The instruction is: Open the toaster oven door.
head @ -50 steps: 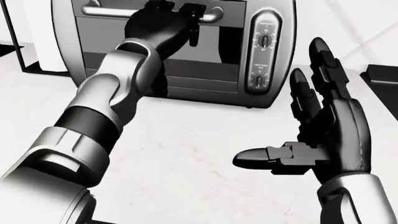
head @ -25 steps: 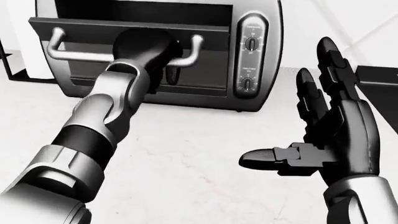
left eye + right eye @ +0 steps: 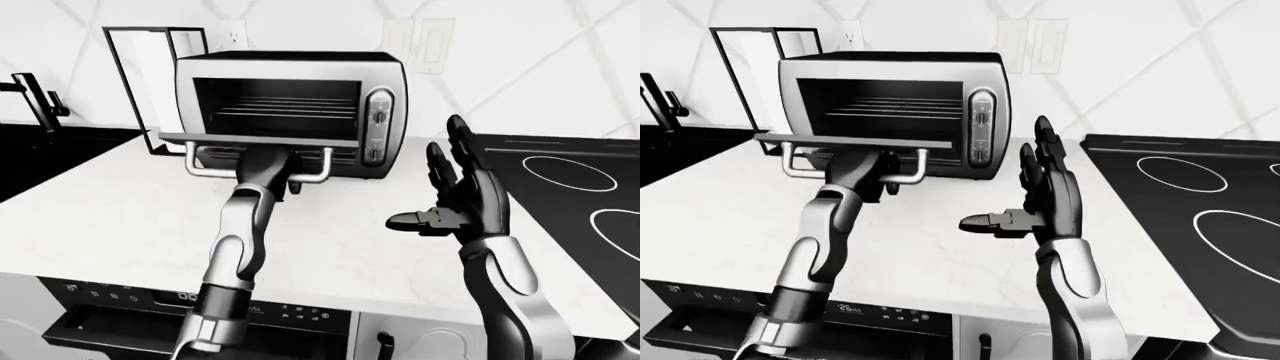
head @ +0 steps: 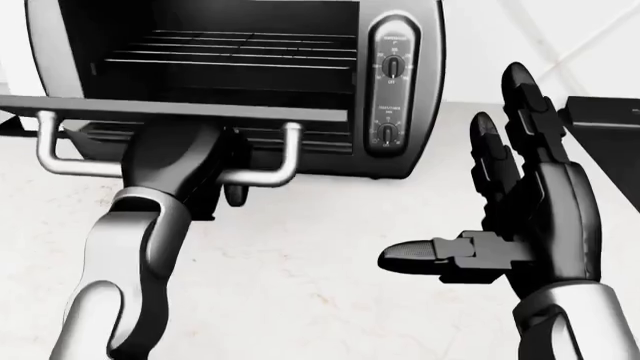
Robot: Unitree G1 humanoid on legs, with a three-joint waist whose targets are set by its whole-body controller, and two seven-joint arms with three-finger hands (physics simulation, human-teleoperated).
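The silver toaster oven (image 3: 380, 82) stands on the white counter (image 3: 120, 217). Its door (image 4: 170, 111) is partly open, hinged down, and the wire rack inside (image 4: 240, 46) shows. The bar handle (image 4: 62, 166) hangs under the door's near edge. My left hand (image 4: 205, 172) is shut on the middle of the handle, with the arm reaching up from the bottom left of the head view. My right hand (image 4: 480, 191) is open and empty, fingers spread, held over the counter to the right of the oven and apart from it.
A black cooktop (image 3: 570, 187) lies to the right. A black-framed stand (image 3: 135, 52) is behind the oven on the left, and a faucet (image 3: 30, 94) over a dark sink at far left. A control panel (image 3: 270, 311) runs below the counter's edge.
The door has swung down from almost closed to partly open, and my left hand came down with the handle. The right hand stayed in place. The view shifted slightly.
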